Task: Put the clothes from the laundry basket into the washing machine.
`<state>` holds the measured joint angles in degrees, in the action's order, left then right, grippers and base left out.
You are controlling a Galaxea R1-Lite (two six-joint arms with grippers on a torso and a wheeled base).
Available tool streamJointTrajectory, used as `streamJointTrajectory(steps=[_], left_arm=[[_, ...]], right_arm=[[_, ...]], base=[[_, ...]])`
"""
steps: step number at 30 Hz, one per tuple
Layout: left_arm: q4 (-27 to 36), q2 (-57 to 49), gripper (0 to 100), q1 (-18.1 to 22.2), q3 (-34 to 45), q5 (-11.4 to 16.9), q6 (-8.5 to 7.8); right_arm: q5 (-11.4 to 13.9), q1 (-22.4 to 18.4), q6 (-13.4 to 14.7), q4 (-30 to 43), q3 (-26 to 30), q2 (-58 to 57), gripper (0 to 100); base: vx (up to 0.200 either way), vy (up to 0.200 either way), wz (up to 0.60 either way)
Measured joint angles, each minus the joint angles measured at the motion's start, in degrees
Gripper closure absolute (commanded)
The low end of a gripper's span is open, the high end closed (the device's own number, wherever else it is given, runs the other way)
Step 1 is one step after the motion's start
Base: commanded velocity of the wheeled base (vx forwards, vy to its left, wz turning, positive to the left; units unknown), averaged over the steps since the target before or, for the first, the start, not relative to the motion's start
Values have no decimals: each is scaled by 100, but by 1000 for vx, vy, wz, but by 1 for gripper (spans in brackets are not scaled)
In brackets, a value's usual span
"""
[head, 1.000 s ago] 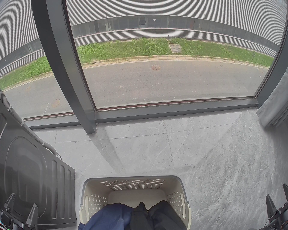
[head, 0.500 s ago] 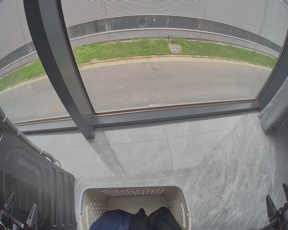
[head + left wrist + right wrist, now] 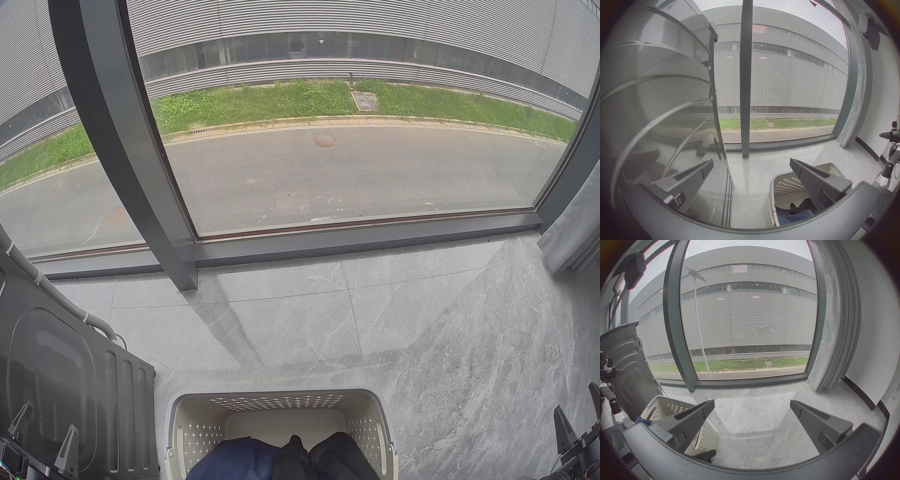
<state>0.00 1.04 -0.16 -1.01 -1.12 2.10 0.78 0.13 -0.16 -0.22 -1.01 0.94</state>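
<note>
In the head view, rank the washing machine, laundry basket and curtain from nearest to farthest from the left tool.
1. Washing machine, right beside the left tool, on the robot's left.
2. Laundry basket, low in the middle.
3. Curtain, far off at the right edge.

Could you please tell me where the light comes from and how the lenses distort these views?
Head view: daylight enters through the window; its post throws a soft shadow over the floor. Left wrist view: the fisheye bows the washing machine, whose panel carries a dull sheen. Right wrist view: the curtain curves, corners dark.
</note>
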Motion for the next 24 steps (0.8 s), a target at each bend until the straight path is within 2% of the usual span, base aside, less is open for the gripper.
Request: streamJointTrajectory(steps=[4, 24], left_arm=[[0, 0, 0, 0, 0, 1, 0], [0, 0, 0, -5, 0, 0, 0]], right_arm=[[-2, 0, 0, -2, 0, -1, 0], [0, 7, 0, -2, 0, 0, 0]], base=[[0, 0, 0], [-200, 0, 0]])
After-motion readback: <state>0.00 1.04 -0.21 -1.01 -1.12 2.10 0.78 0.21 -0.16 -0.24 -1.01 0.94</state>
